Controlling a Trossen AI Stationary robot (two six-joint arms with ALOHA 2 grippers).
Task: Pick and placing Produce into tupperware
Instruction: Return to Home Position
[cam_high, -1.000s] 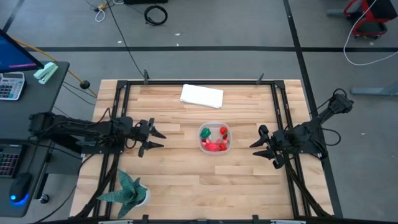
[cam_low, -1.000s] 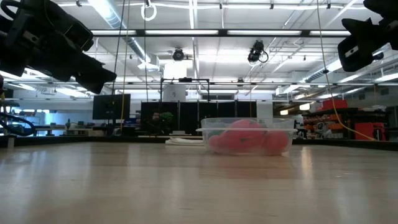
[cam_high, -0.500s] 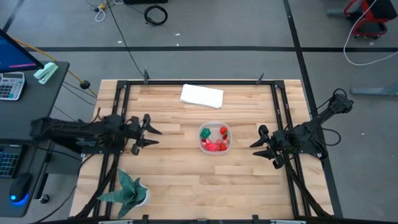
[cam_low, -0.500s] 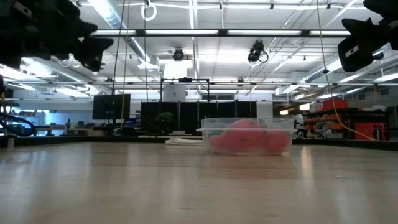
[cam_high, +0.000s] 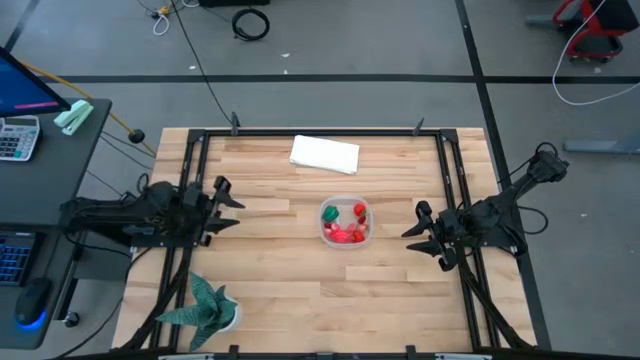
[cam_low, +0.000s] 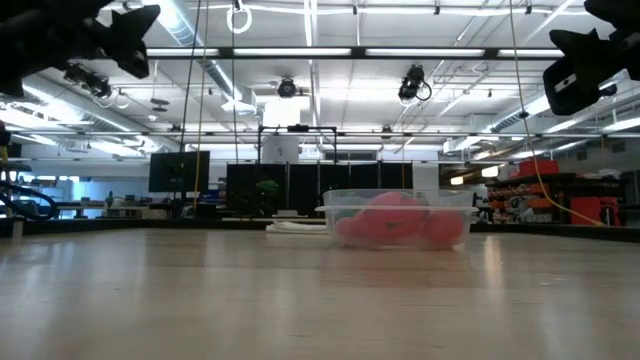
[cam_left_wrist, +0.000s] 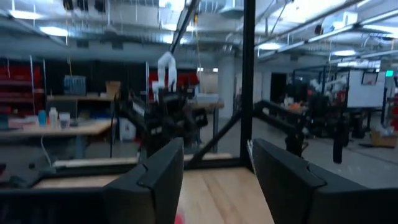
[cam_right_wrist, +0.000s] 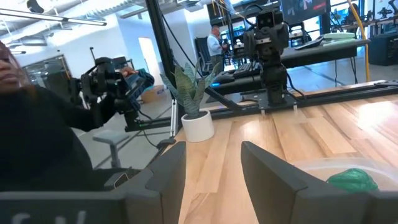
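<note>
The clear tupperware (cam_high: 345, 236) sits near the middle of the counter (cam_high: 300, 285). The produce (cam_high: 348, 234) lies inside it: red and pink bits with a green piece (cam_high: 330, 213) at the far-left corner. The box lies between the two claws and touches neither. The left claw (cam_high: 231, 204) hovers well apart at the counter's left edge, its fingers spread and empty. The right claw (cam_high: 417, 233) hangs near the box on its right side, also spread and empty, facing it. A white cloth (cam_high: 324, 153) lies behind the box, and a plant (cam_high: 205, 305) stands at the front-left corner.
</note>
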